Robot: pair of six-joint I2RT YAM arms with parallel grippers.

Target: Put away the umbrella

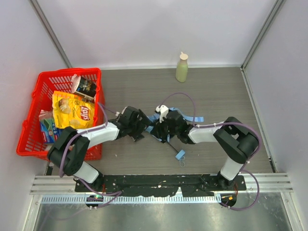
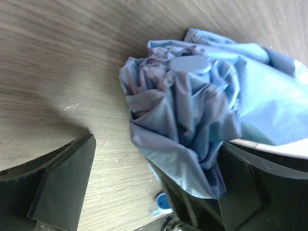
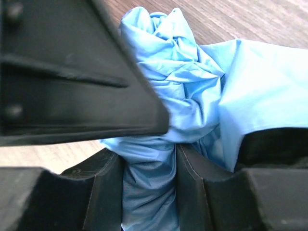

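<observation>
Centre of the table [image 1: 216, 96], and there lies the umbrella [image 2: 183, 101], a crumpled sky-blue bundle with both arms bent in over it. The left arm [image 1: 96, 135] reaches in from the left-edge side and the right arm [image 1: 208, 132] from the right, and their heads meet almost nose to nose above the fabric.

Right jaws: clenched on the umbrella. The right wrist view shows a twist of blue cloth pinched tight between the two black fingers [image 3: 103, 192].

Left jaws: spread wide, released. In the left wrist view one finger [image 2: 57, 185] stands clear over bare wood. The bunched canopy lies against the other, with nothing squeezed.

The thin black shaft [image 1: 171, 147] runs out from under the right jaws toward the near edge. It ends in the small light-blue handle [image 1: 180, 155], resting on the table. A blue strap [image 1: 194, 118] trails toward the right edge.

At the left edge, a red basket [image 1: 29, 134] holds a yellow bag of crisps [image 1: 72, 109] and other packets. A pale green bottle [image 1: 182, 68] stands upright at the far edge, well apart from the umbrella.
</observation>
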